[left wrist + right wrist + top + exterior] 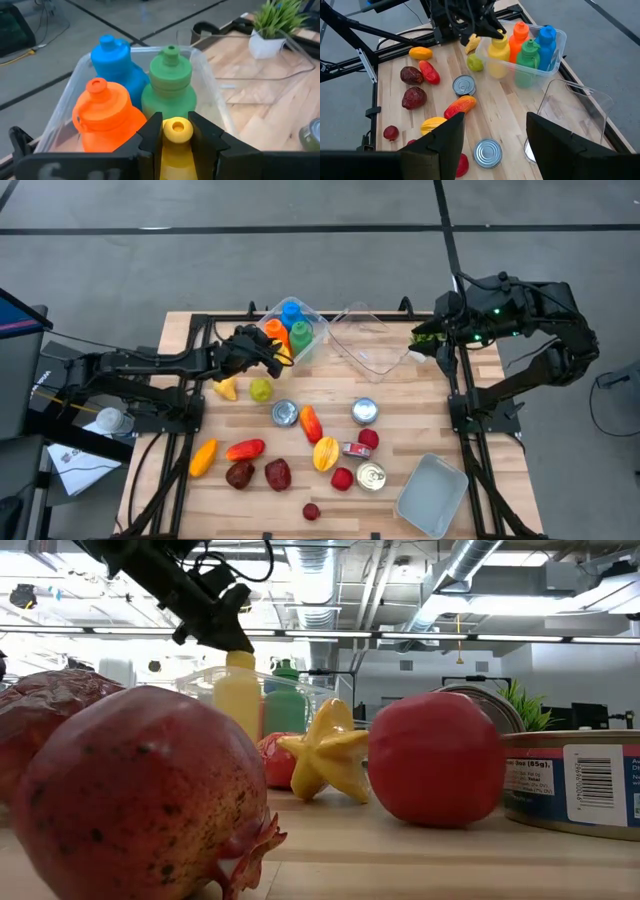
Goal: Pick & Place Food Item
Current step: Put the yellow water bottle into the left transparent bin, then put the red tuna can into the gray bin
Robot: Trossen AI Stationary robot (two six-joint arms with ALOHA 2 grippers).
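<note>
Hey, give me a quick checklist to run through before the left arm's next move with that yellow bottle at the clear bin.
1. Grip on bottle: left gripper has its fingers closed around the neck of the yellow bottle. Ok.
2. Bottle upright: cap up, body vertical in the low view. Ok.
3. Bottle inside the clear bin: stands with the orange bottle, green bottle and blue bottle. Ok.
4. Bottle resting on the bin floor: base hidden. Cannot tell.
5. Right gripper out of the way: held above the far side, open, holding nothing. Ok.
</note>
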